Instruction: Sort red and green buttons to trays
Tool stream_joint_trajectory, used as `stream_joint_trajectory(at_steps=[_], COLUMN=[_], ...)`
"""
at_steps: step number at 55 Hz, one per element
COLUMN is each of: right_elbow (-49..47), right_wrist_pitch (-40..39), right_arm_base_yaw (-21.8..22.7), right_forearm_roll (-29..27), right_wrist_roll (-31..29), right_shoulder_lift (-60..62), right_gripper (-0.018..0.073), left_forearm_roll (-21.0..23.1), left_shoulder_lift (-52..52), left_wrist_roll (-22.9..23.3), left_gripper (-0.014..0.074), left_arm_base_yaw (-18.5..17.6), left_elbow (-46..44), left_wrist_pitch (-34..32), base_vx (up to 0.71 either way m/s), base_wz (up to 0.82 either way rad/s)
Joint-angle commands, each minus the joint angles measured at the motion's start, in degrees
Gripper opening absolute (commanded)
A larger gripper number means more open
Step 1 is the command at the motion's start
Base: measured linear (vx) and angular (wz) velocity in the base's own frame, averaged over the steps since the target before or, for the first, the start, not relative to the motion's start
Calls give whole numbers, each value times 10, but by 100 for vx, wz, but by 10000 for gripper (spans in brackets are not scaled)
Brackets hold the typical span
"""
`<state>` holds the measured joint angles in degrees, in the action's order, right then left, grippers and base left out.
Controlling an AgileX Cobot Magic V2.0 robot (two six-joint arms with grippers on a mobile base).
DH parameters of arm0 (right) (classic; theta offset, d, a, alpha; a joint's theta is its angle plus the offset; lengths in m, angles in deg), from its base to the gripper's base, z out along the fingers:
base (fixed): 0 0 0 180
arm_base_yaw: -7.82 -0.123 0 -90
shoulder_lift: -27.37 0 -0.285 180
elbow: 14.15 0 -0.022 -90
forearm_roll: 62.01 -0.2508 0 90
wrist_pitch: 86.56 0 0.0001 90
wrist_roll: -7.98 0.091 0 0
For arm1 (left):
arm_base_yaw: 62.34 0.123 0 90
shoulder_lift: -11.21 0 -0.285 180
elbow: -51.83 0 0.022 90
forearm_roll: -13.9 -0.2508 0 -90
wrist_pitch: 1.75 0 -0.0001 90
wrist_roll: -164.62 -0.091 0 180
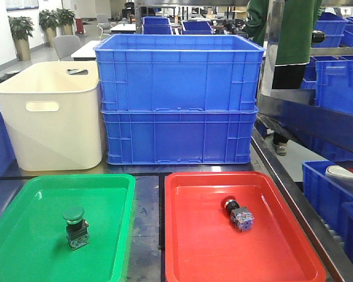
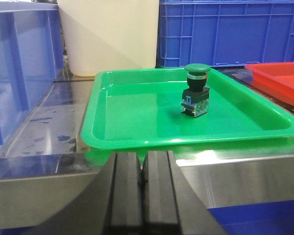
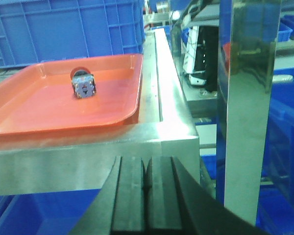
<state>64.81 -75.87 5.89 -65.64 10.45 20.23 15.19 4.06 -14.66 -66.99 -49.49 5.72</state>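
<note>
Nearest to lens in left wrist view: left gripper (image 2: 143,188), dark pads pressed together, nothing between, low and in front of the steel table edge (image 2: 235,178). Same in right wrist view: right gripper (image 3: 144,193) also pressed together and empty, below the table corner, well apart from any tray.

On the table, near side, two shallow trays side by side w/ a narrow strip of table between. Left: green tray (image 1: 23,194). Right: red tray (image 1: 182,188).

Inside green tray, about the middle: green button (image 1: 75,226), upright on its dark blocky body, mushroom cap on top. Clear also in left wrist view (image 2: 196,95).

Inside red tray, toward far-middle: red button (image 1: 238,215), lying on its side, grey body toward the near right, cap end pointing far left. Cap colour hard to tell in front view; only a dark ring and a bit of red visible. In right wrist view (image 3: 82,84) mostly the body end seen.

Behind trays: cream tub (image 1: 50,117) far left, stacked blue bins (image 1: 179,100) far centre. Not part of sorting.

Judgement on progress: both buttons already resting in matching trays, no other loose buttons visible on table. Sorting looks complete, approx. 100 %. Nothing left as far as seen, maybe only parking the arms. Red button on its side, but task asks no upright pose, so prob. acceptable.
</note>
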Motion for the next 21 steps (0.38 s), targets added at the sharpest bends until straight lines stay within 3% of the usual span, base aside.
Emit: stream_joint_trajectory(at_steps=[1, 21], right_elbow=[4, 4], right_wrist_pitch=[-43, -44], right_arm_base_yaw=[2, 2], right_forearm_roll=[-1, -1], right_wrist_roll=[-1, -1], right_shoulder_lift=[3, 3], right_gripper=[-8, -8], left_forearm_roll=[1, 1], left_shoulder_lift=[2, 2], left_wrist_roll=[5, 5], left_gripper=[-6, -6], left_arm_base_yaw=[0, 0], left_elbow=[-13, -13], left_wrist_pitch=[-46, -46], base_vx=[0, 0], base_wz=[0, 0])
